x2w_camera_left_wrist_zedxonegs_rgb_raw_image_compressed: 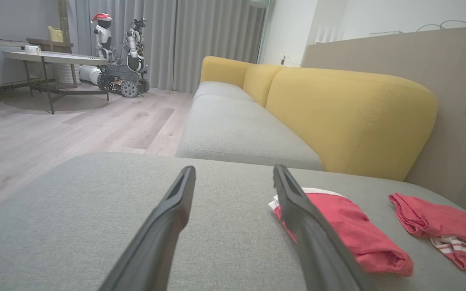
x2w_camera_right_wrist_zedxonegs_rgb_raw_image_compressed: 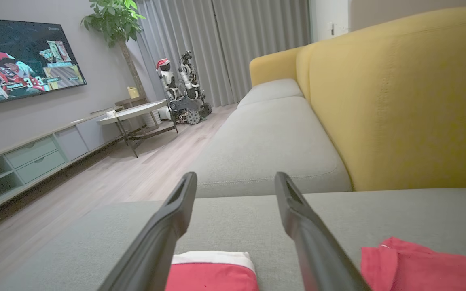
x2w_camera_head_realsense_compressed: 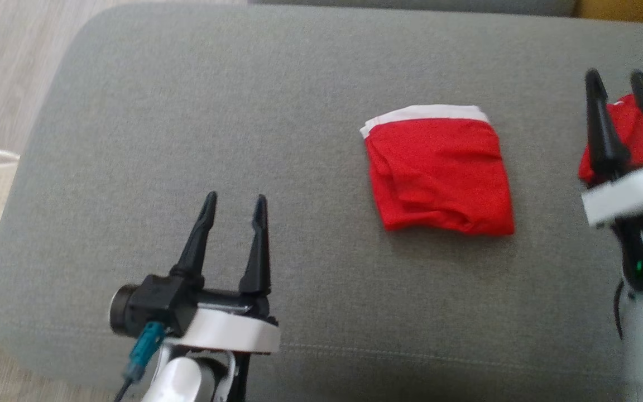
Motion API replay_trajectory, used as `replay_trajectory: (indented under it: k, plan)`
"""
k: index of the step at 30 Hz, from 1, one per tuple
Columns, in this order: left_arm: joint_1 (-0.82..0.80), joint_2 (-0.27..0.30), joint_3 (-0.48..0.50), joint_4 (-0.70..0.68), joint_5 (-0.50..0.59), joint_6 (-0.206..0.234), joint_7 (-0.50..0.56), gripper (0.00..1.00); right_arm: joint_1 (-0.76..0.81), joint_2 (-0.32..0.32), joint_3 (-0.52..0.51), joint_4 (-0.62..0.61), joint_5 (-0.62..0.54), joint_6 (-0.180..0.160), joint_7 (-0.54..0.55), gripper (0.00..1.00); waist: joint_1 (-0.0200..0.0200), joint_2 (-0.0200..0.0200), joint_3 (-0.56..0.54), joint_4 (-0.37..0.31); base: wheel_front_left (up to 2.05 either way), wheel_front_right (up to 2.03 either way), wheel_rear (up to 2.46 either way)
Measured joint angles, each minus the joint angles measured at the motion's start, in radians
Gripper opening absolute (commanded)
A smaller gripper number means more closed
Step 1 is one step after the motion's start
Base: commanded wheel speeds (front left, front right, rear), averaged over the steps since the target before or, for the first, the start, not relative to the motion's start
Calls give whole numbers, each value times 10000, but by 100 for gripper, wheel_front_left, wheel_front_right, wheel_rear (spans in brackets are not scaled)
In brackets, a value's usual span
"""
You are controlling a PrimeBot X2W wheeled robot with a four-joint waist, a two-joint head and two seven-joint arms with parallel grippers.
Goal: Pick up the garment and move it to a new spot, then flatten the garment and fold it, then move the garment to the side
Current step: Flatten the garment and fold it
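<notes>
Two spread, empty pincers: left gripper (x2w_camera_head_realsense_compressed: 235,197) above the grey fabric seat cushion (x2w_camera_head_realsense_compressed: 187,111), right gripper (x2w_camera_head_realsense_compressed: 615,73) in front of a crumpled red cloth (x2w_camera_head_realsense_compressed: 627,114). The folded red garment with white waistband (x2w_camera_head_realsense_compressed: 438,173) lies flat mid-cushion between them (probably within either arm's reach), apparently folded and awaiting its move aside.

Right wrist view: a yellow-backed sofa (x2w_camera_right_wrist_zedxonegs_rgb_raw_image_compressed: 399,101) at three o'clock, grey curtains (x2w_camera_right_wrist_zedxonegs_rgb_raw_image_compressed: 237,40) at twelve, a television (x2w_camera_right_wrist_zedxonegs_rgb_raw_image_compressed: 22,60) at ten, pale wood floor (x2w_camera_right_wrist_zedxonegs_rgb_raw_image_compressed: 95,182) at eight.
</notes>
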Motion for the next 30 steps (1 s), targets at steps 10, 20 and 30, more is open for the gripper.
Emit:
replay_trajectory:
  k: [10,20,30]
  plan:
    - [988,322,506,-349,-29,125,0,100,3243,433,-105,-700,-1189,0,-3820,100,0,0,-1024,-427,0,0,0]
    - [2251,460,842,-405,558,-255,0,100,5101,995,81,-309,-1965,0,-5125,100,0,0,-1756,-529,0,0,0]
    - [2458,389,1003,186,876,-640,0,100,5303,1099,508,-347,-2518,2,-5172,100,0,0,-1939,-575,0,0,0]
